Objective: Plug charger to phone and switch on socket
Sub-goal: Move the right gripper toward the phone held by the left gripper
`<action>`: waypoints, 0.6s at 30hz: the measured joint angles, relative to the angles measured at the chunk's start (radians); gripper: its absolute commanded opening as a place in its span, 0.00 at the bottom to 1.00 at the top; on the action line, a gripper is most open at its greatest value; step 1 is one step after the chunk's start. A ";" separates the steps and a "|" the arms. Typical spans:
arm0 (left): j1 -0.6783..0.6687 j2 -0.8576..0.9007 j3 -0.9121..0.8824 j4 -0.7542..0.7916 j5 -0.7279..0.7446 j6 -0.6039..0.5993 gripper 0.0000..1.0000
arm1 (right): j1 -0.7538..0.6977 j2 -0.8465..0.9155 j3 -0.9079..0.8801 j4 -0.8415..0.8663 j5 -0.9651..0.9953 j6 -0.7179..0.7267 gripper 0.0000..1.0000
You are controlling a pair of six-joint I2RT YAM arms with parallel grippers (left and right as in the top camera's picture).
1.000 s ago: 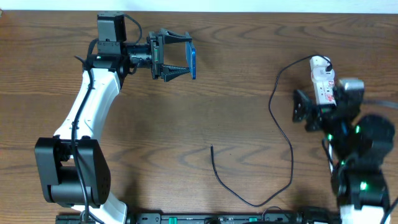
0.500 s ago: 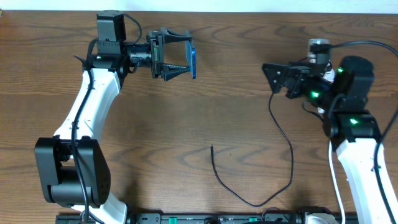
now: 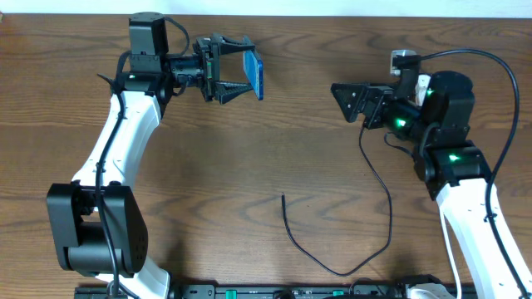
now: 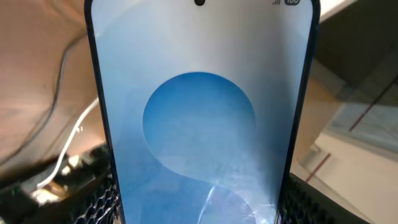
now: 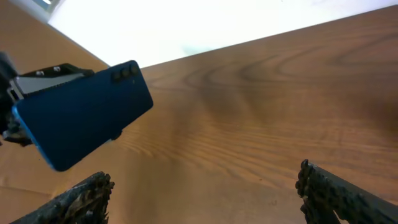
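We logged the left claw (image 3: 246,66) clamped on the slim rectangular black-edged phone (image 3: 257,77) with a bright blue screen. It pinched the phone across its two long edges. The phone was held up over the brown wooden bench (image 3: 249,158), close to the far edge and left of the middle. From overhead it showed nearly edge-on. In the left wrist view the blue screen (image 4: 199,124) filled the frame, with the claw's rough black pads (image 4: 102,199) pressing in at the bottom on both sides. The right wrist view caught the phone's dark blue back (image 5: 81,124), tilted, with its lenses at the upper corner.

We saw the right claw (image 3: 342,101) spread open with nothing in it. It sat near the far edge, right of the middle, and pointed toward the phone, well apart from it. Its two dark fingers (image 5: 81,199) stood wide at the bottom corners of the right wrist view, with only wood grain between them.

The long thin black charger cable (image 3: 388,212) lay loose on the bench, and neither claw touched it. Its free tip (image 3: 283,197) rested around the middle of the bench, toward the near edge. From there the cable looped down to the near edge, then ran up the right side to below the right claw.

We could pick out only the top end of the narrow white power strip, since the right arm (image 3: 449,158) covered the far right part of the bench.
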 measured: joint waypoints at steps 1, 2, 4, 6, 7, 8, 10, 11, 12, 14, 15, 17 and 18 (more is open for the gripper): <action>0.000 0.000 0.000 0.000 -0.017 0.003 0.07 | 0.013 0.000 0.000 -0.002 0.024 0.000 0.93; 0.000 0.000 0.000 0.000 -0.034 0.007 0.07 | 0.025 0.000 0.000 -0.004 0.043 0.000 0.93; 0.000 0.000 0.000 -0.001 -0.065 0.014 0.07 | 0.056 0.000 0.000 -0.005 0.096 0.000 0.95; 0.000 0.000 0.000 0.000 -0.097 0.021 0.07 | 0.092 0.001 0.000 -0.004 0.142 0.000 0.96; 0.000 0.000 0.000 0.000 -0.111 0.023 0.07 | 0.113 0.002 0.000 -0.004 0.163 0.000 0.95; -0.002 0.000 0.000 0.000 -0.129 0.027 0.07 | 0.130 0.005 0.000 -0.004 0.180 0.000 0.96; -0.005 0.000 0.000 0.000 -0.151 0.034 0.07 | 0.166 0.019 0.000 -0.002 0.210 -0.004 0.95; -0.007 0.000 0.000 0.000 -0.162 0.042 0.07 | 0.178 0.027 0.000 0.000 0.218 -0.005 0.95; -0.010 0.000 0.000 0.000 -0.172 0.048 0.07 | 0.189 0.037 0.000 0.003 0.228 -0.005 0.95; -0.019 0.000 0.000 -0.001 -0.188 0.056 0.07 | 0.211 0.064 0.000 0.015 0.242 -0.008 0.96; -0.025 0.000 0.000 0.000 -0.195 0.063 0.07 | 0.219 0.075 0.000 0.020 0.248 -0.008 0.95; -0.038 0.000 0.000 0.000 -0.209 0.080 0.07 | 0.235 0.093 0.000 0.033 0.257 -0.009 0.95; -0.043 0.000 0.000 -0.001 -0.219 0.089 0.07 | 0.242 0.099 0.000 0.039 0.259 -0.010 0.95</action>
